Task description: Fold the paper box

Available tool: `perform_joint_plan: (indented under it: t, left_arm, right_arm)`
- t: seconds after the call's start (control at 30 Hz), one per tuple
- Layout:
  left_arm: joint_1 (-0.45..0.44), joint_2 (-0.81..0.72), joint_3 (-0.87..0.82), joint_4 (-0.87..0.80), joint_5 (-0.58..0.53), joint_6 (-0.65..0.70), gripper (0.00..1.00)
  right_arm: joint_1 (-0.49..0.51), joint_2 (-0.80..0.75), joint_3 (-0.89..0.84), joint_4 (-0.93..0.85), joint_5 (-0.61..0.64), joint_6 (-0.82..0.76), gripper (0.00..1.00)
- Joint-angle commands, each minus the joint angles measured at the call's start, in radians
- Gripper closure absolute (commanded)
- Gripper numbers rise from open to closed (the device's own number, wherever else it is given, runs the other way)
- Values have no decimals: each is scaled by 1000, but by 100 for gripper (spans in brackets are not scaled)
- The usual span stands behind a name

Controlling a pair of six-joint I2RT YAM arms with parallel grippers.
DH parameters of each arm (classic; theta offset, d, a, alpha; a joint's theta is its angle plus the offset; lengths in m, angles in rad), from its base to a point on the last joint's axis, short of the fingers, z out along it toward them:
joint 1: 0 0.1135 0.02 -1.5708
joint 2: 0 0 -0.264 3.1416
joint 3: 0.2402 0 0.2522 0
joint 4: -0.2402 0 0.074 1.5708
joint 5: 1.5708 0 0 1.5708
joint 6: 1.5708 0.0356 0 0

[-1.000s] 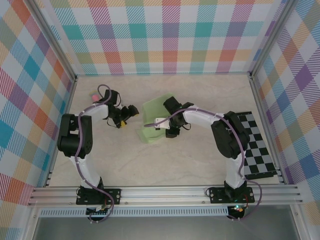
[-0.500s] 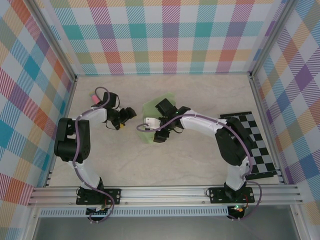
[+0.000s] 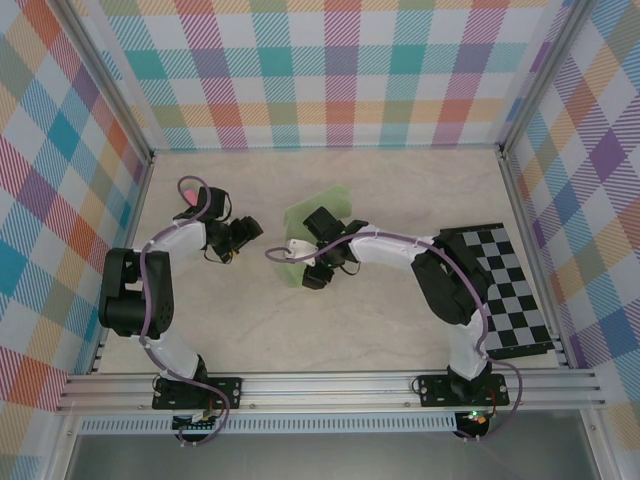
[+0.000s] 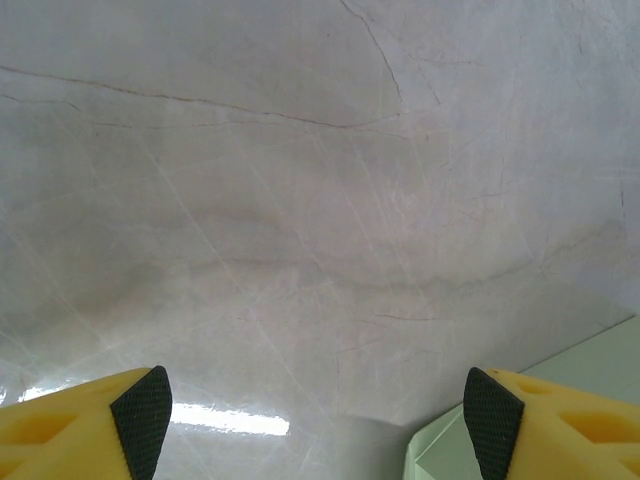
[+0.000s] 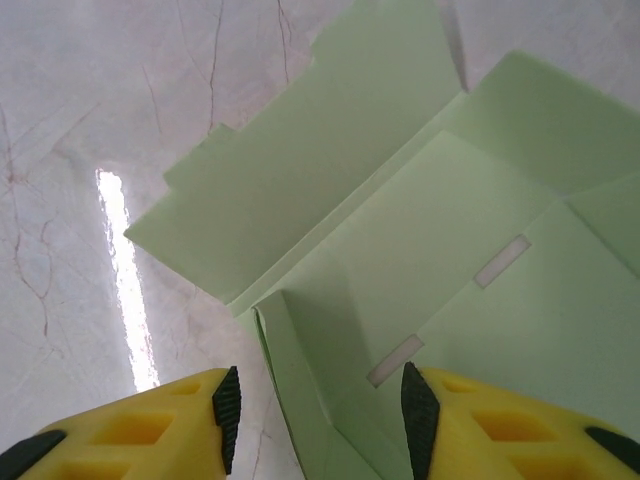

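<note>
We feared the right tool (image 5: 320,405), half open astride a flap of the paper box (image 5: 440,240), might crumple it (thin card); left tool (image 4: 315,405) gaped empty.

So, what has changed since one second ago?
The right gripper slid left over the paper box, toward its near left corner, jaws open astride a raised flap. The left gripper, open and empty, drew back slightly left. The paper box and the checkered board stayed put.
</note>
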Motion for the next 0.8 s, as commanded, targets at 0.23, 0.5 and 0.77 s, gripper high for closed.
perform_joint_plan:
  t: [0.23,0.5,0.77]
  left_arm:
    - [7,48,41,-7,45,52,20]
    - [6,55,63,31,26,103,20]
    - [-21,44,57,190,120,256,15]
  right_arm:
    - [11,-10,-23,11,34,39,71]
    - [-34,-119,-150,15,95,-117,67]
    - [-115,-300,-266,54,62,-136,45]
